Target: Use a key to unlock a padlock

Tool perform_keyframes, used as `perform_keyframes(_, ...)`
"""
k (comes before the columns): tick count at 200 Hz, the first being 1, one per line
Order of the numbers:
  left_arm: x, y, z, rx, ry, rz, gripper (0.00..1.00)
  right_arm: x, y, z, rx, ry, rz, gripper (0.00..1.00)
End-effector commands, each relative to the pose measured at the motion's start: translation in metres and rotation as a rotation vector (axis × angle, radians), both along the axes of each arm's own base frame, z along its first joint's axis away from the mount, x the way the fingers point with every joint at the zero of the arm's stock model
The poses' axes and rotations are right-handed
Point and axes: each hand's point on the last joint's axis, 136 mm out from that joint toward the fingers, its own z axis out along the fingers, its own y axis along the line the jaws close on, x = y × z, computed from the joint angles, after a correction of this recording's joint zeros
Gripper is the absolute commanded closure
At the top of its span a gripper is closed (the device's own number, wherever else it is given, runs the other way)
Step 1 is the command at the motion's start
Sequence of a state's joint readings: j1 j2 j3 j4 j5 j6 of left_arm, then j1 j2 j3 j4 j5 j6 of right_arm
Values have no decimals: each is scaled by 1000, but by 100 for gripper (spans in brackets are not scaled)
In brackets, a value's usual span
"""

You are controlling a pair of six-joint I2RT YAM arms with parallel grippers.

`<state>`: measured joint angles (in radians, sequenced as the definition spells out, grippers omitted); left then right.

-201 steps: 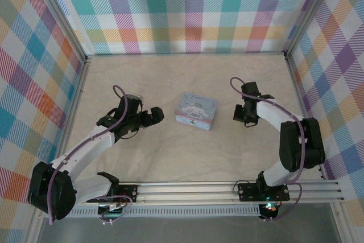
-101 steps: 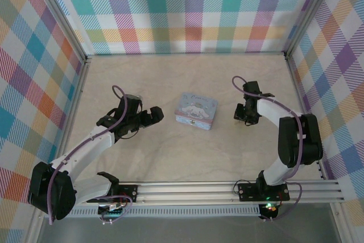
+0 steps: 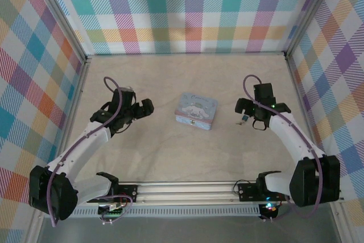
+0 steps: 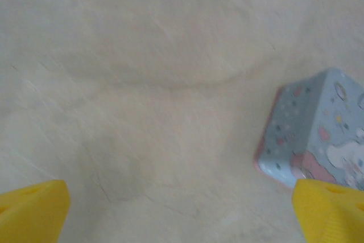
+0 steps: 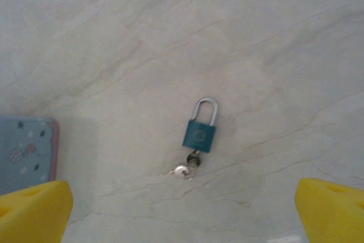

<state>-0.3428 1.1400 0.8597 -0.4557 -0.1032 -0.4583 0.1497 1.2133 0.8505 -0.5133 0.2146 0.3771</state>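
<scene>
Main worry is the table [image 3: 187, 78]. It looks smooth and bare, so a lock lying loose on it will probably skate or spin instead of letting the key turn, unless one arm pins it.

The pale blue cartoon tin [image 3: 196, 111] sits mid-table between the arms. A sweep in from the left could shove it toward the lock.

The left gripper [image 4: 181, 211] is spread wide and holds nothing, with the tin's corner just off its right finger. The right gripper [image 5: 183, 211] is also wide and empty, hanging over the lock.

The teal padlock [image 5: 199, 134] lies flat to the right of the tin and apart from it. Its shackle looks closed and points far.

The key [image 5: 183, 171] looks seated in the bottom of the lock, with its bow flat on the table. It's tiny, so a pinch could easily miss, or twist it out crooked.

Room-wise, there's bare tabletop all around the lock. The plaid walls [image 3: 187, 15] and the table edges are well away.
</scene>
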Motion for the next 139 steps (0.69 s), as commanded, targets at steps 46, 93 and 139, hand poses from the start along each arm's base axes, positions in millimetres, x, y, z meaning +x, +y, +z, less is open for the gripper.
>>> perform_keyframes(46,31,94,-13,375,-236,148,0,13,-29,23,-224,-529,7,1)
perform_keyframes(93,61,109,-57,396,-254,178,0,35,-29,-10,-278,-563,16,0)
perform_keyframes(139,86,89,-68,402,-333,45,0,66,-8,-10,-358,-642,140,0)
